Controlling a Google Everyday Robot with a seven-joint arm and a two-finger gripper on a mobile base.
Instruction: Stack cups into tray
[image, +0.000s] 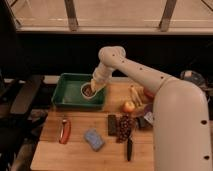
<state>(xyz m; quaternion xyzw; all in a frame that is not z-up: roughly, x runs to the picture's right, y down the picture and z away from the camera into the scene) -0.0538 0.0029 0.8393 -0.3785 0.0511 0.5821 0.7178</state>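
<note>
Just above tray (66, 92): jaws with cup (88, 91)

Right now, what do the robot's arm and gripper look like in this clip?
The arm is cream-white. It is built of thick, smooth, rounded tubular links with a bulbous joint at the bend, and small dark dots run along its shells. No loose cables show. The gripper, over the right end of the green tray, looks the same pale cream, slightly shadowed.

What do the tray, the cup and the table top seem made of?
Tray: likely plastic, uniform green, moulded sloping sides. Cup, at the gripper over the tray's right end: white, plastic or paper, unclear. Table top: probably wood, warm tan, matte.
</note>
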